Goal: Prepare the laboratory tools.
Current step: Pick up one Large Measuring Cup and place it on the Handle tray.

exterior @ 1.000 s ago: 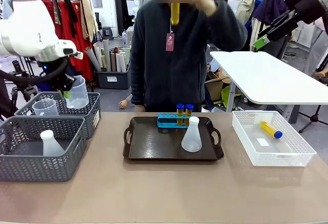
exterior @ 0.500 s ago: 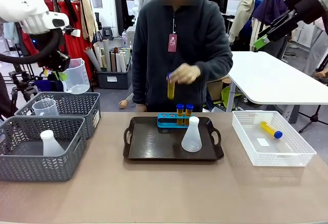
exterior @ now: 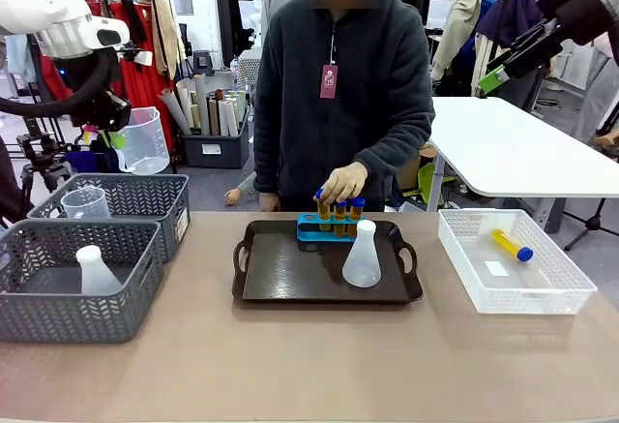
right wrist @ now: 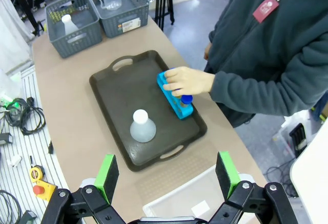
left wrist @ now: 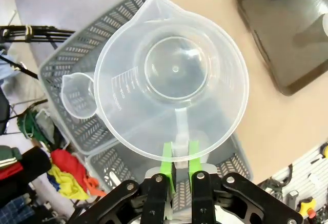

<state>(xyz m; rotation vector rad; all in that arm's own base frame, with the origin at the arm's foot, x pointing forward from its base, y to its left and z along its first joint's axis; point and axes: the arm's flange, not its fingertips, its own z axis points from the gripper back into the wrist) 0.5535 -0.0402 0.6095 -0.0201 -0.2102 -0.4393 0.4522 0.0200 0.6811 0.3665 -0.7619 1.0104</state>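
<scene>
At the far left, the left gripper (left wrist: 177,155) is clamped on the handle of the clear measuring jug (left wrist: 171,75), with a green pad on each side of it. The jug hangs in the air above the rear grey basket (exterior: 145,212), its open mouth facing the wrist camera. That basket holds a smaller jug (exterior: 85,202), and the nearer grey basket (exterior: 58,312) holds a white flask (exterior: 95,270). In the middle of the table, the dark tray (exterior: 290,273) carries the conical flask (exterior: 362,256), which stands upright. Just behind it is the blue rack (exterior: 311,227) with the amber tubes (exterior: 339,208), and the person's hand (exterior: 343,183) is on their caps. To the right, the white bin (exterior: 464,258) holds one capped tube (exterior: 511,245) lying flat. The right gripper (right wrist: 166,175) is raised well apart from all of these, jaws spread wide with nothing between them.
</scene>
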